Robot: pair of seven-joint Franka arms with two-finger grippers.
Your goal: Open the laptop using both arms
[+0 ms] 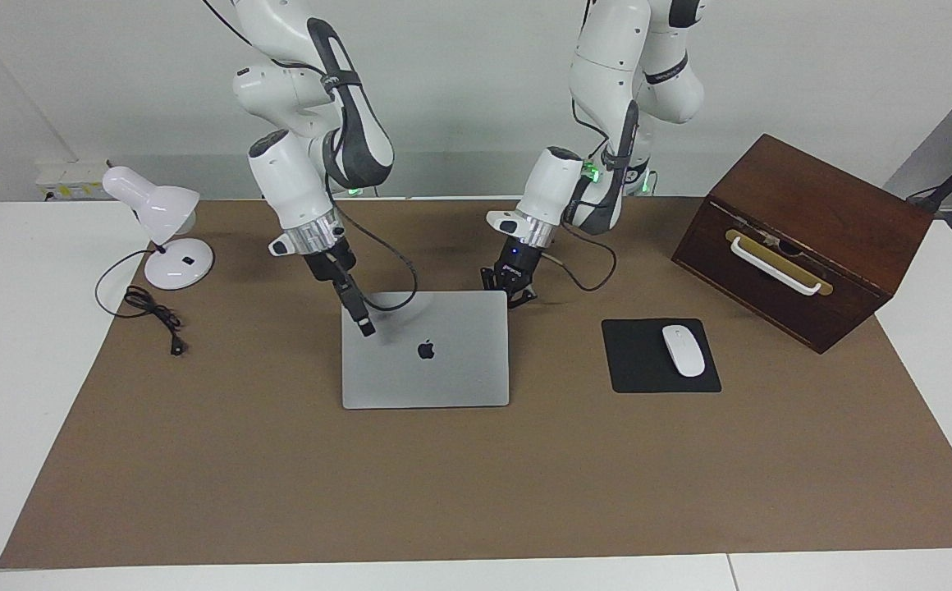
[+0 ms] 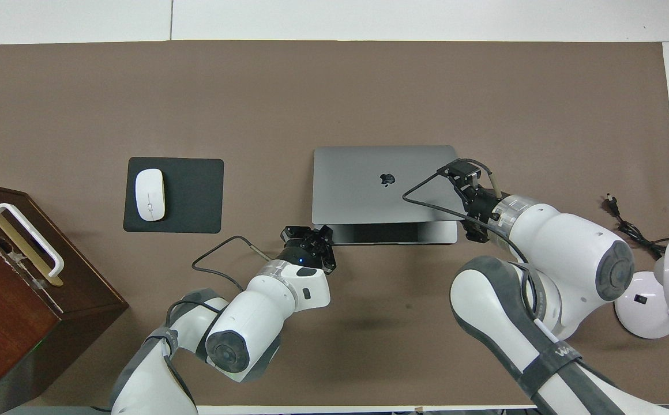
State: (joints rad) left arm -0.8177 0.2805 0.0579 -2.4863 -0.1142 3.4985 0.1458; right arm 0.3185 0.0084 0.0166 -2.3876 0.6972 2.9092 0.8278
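The silver-grey laptop (image 1: pixel 443 369) lies in the middle of the brown mat, apple logo up. In the overhead view its lid (image 2: pixel 369 196) stands slightly ajar, and a strip of the base shows under the edge nearer to the robots. My left gripper (image 1: pixel 517 297) is low at the laptop's near corner toward the left arm's end, fingers spread; it also shows in the overhead view (image 2: pixel 311 233). My right gripper (image 1: pixel 367 327) points down onto the lid near its edge toward the right arm's end; it also shows in the overhead view (image 2: pixel 460 171).
A black mouse pad (image 1: pixel 640 361) with a white mouse (image 1: pixel 683 350) lies beside the laptop toward the left arm's end. A dark wooden box (image 1: pixel 804 238) with a white handle stands past it. A white desk lamp (image 1: pixel 160 230) and its cable (image 1: pixel 156 316) are at the right arm's end.
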